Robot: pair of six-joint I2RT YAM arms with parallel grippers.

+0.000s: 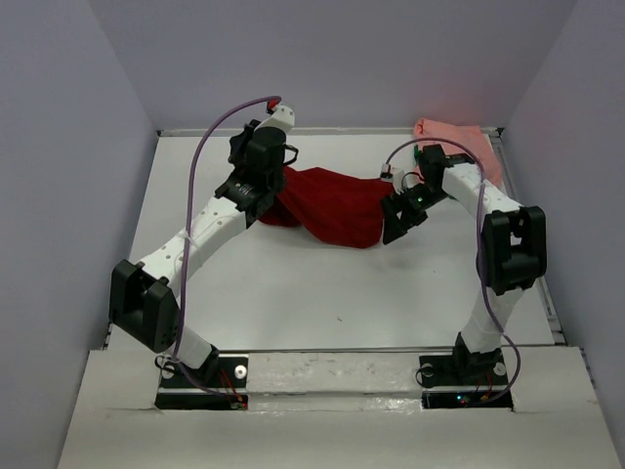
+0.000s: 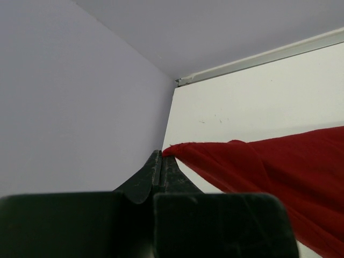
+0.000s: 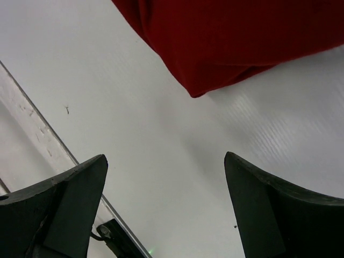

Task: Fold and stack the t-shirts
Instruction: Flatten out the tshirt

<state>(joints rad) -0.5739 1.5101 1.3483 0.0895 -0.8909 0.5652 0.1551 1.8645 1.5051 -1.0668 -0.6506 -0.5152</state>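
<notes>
left arm (image 1: 210,223) stretched forward, left fingers (image 2: 144,181) pinched tight; right arm (image 1: 485,203) elbow-bent, right fingers (image 3: 64,207) spread wide

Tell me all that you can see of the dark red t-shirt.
The dark red t-shirt is soft, plain cloth, crumpled and unfolded. It hangs from the raised left tool, its lower part on the white table, toward the far side. The shut left tool pinches one edge, holding it stretched. The open right tool hovers near its other end, apart.

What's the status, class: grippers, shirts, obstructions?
Left gripper shut on red shirt edge. Right gripper open, empty, near it. Pink shirt far right corner. Nothing blocking.
</notes>
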